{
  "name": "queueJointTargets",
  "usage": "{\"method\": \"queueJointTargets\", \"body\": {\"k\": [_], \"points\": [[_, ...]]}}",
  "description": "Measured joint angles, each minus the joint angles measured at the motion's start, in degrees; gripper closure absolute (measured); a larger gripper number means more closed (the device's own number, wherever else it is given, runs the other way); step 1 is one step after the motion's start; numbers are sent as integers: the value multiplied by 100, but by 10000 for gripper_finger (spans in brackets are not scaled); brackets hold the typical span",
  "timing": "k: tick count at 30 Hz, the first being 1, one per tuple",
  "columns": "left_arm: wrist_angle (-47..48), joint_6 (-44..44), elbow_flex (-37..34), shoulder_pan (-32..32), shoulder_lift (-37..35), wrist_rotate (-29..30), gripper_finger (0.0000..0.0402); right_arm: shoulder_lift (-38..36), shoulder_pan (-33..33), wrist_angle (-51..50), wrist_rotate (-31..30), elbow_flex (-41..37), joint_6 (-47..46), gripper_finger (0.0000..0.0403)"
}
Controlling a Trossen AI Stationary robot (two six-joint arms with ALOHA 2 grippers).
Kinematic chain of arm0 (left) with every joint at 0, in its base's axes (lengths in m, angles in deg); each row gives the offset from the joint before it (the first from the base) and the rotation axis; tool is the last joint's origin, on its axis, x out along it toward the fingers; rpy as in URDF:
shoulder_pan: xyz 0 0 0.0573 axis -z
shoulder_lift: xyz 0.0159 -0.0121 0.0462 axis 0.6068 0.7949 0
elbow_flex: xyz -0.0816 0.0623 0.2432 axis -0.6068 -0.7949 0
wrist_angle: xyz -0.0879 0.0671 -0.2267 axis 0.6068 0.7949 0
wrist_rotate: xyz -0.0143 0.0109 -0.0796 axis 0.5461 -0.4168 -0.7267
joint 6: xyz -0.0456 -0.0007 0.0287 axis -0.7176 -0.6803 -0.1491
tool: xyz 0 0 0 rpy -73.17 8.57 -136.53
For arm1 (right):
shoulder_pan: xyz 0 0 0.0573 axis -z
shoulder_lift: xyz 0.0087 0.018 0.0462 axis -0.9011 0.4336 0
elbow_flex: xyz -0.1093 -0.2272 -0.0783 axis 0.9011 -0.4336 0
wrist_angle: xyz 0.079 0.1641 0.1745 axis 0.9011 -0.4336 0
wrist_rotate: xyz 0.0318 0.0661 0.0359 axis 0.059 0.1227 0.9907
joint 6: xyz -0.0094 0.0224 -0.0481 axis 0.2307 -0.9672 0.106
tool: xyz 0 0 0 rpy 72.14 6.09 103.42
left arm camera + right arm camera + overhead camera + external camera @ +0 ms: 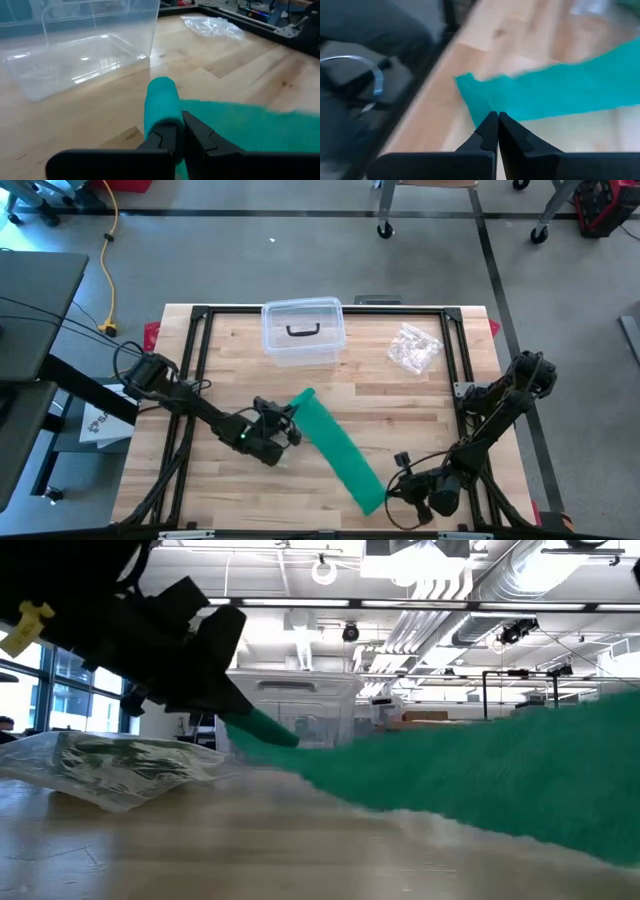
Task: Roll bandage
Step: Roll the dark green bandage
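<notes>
the green bandage lies mostly unrolled, slanting across the table, so most of the rolling looks left to do. only a small roll has formed at its far end, pinched by the left gripper. the right gripper has its jaws pressed together on the near end.

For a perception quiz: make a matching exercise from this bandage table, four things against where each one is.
Things:
1. clear plastic box
2. crumpled plastic bag
3. left gripper
4. right gripper

Places:
A. shut on the green bandage's near, flat end
B. table's far edge, middle
C. shut on the bandage's rolled end
D. far right of the table

Pairs: 1-B, 2-D, 3-C, 4-A
</notes>
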Motion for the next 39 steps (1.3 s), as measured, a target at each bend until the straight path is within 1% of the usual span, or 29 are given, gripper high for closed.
{"method": "queueJointTargets", "body": {"k": [4,8,10,13,18,21,23,25,27,29,34,36,39], "points": [[19,24,-14,63,1,120,396,44,-117,50,543,2,-31,403],[20,49,-14,88,1,183,396,312,-331,33,779,2,3,400],[18,49,-14,95,1,178,396,466,-387,26,787,2,-47,391],[17,51,-14,120,1,185,396,602,-399,-127,781,2,-298,362],[-5,66,-14,149,1,187,396,533,-398,-411,778,2,-584,290],[-248,332,-14,158,1,174,396,377,-371,-423,636,2,-610,255],[-443,581,-14,158,1,134,396,288,-310,-352,326,2,-630,241],[-659,853,-14,178,1,132,396,212,-176,-146,-91,2,-635,235],[-831,1043,-11,180,1,126,396,207,106,56,-363,2,-675,237],[-929,1153,-11,180,1,113,396,272,529,222,-308,2,-676,244],[-1038,1245,-11,180,4,37,396,538,1641,856,203,0,-128,282],[-1048,1249,-11,190,3,3,396,617,2042,1267,415,2,-38,307],[-1036,1251,-11,191,5,-39,396,806,2575,1781,880,1,-21,355]]}}
